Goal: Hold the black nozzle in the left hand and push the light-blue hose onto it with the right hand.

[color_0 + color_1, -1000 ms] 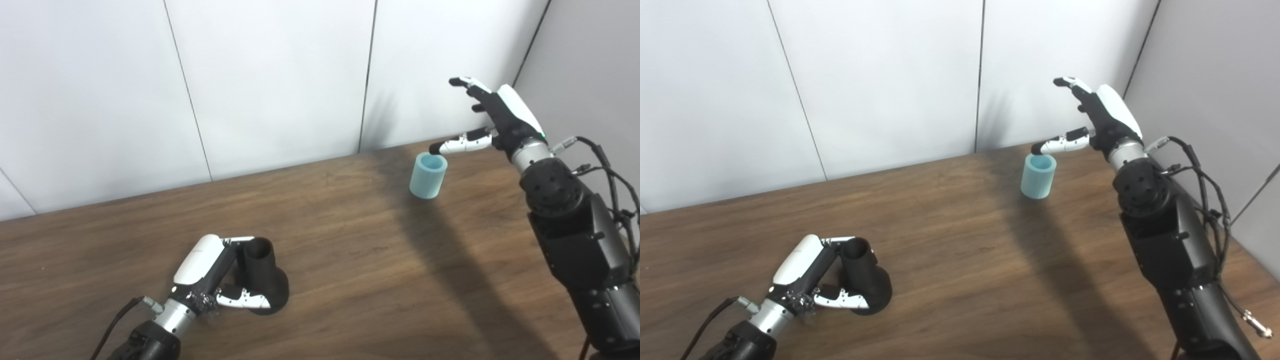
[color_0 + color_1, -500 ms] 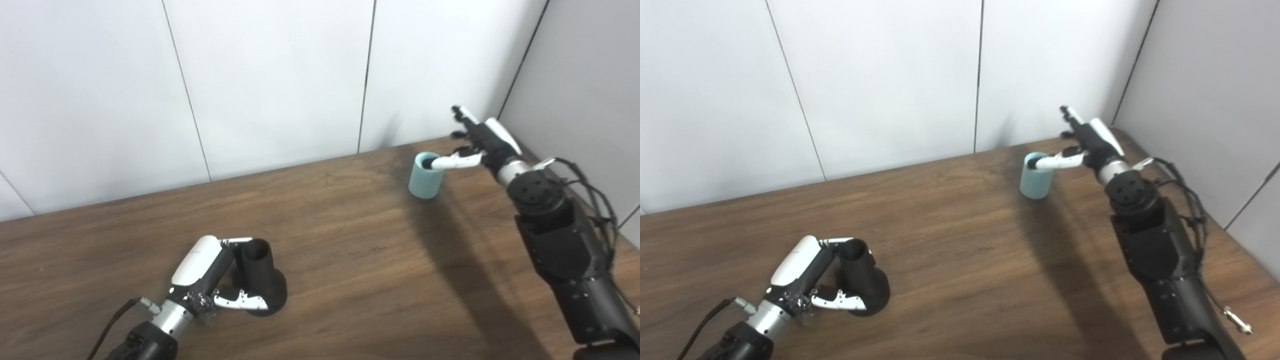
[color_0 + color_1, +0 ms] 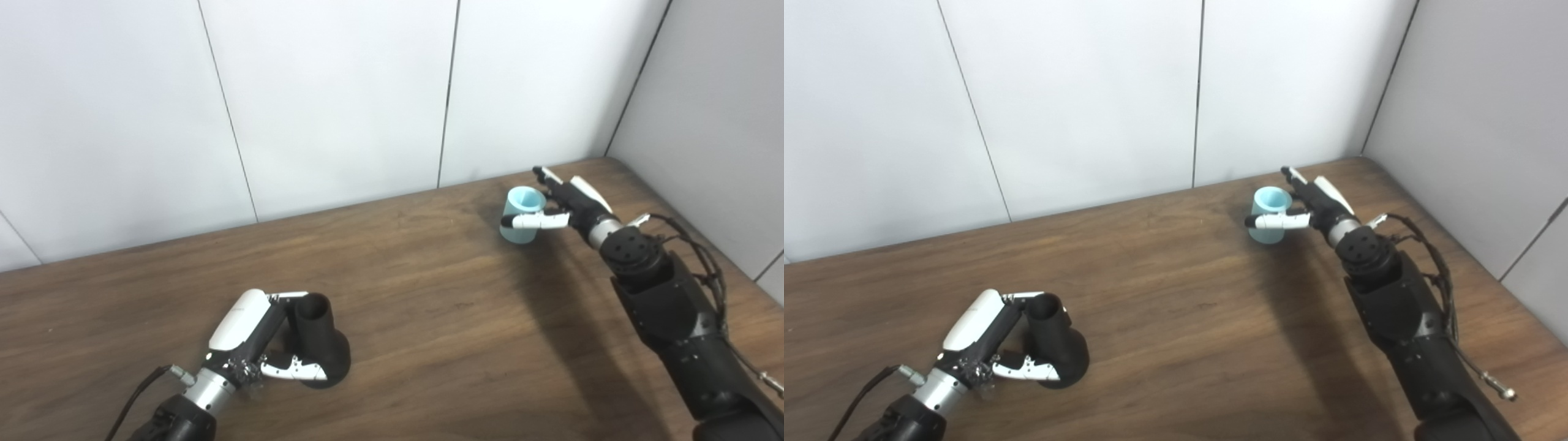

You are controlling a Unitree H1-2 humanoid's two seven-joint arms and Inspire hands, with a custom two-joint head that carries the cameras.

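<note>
Black nozzle (image 3: 320, 346) in the lower left of the frame, upright on its flared base on the wooden table (image 3: 429, 318), narrow open neck pointing up. Wrapped by the left hand (image 3: 257, 343): fingers curled behind the neck, thumb (image 3: 294, 369) lying across the front of the base. Light-blue hose (image 3: 520, 215), a short open-topped tube, far off in the upper right near the back corner, well apart from the nozzle. Flanked by the right hand (image 3: 566, 205): thumb across its front wall, fingers (image 3: 545, 176) along the far side, spread around the tube; firm contact not discernible. White wall panels (image 3: 337, 92) behind.
</note>
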